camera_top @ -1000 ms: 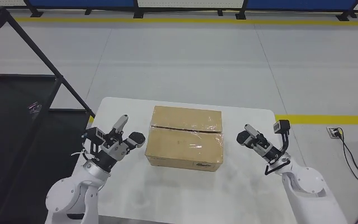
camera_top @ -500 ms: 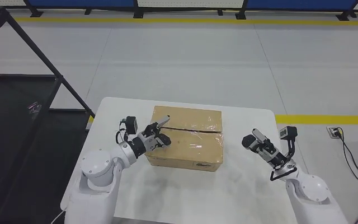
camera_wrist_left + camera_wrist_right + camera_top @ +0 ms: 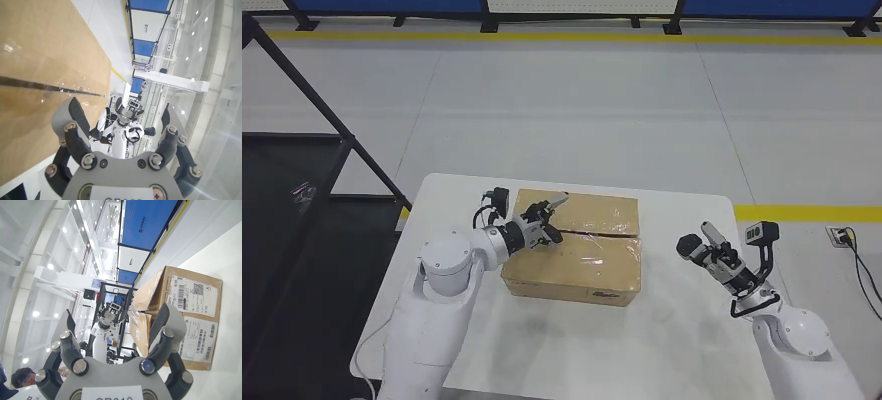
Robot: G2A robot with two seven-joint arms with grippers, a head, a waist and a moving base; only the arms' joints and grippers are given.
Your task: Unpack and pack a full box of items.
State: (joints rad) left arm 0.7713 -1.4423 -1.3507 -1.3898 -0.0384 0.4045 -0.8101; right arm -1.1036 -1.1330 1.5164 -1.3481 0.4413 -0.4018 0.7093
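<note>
Currently my left arm stretches in from the table's left side, forearm level over the cardboard box, wrist turned so the left gripper sits above the box top near its left end. The fingers are spread wide with nothing between them. In the left wrist view the left gripper hangs just beside the taped seam that runs between the two top flaps; one finger pad is very close to the cardboard, but I cannot tell whether it touches.

My right arm stands at the table's right side, elbow low, wrist raised. The right gripper points toward the box, well apart from it. Its fingers are parted and it holds nothing; the right wrist view shows the right gripper with the box beyond one finger.

The box lies in the middle of the white table, flaps down, with glossy clear tape along the seam. Its end toward my right gripper carries white shipping labels.
</note>
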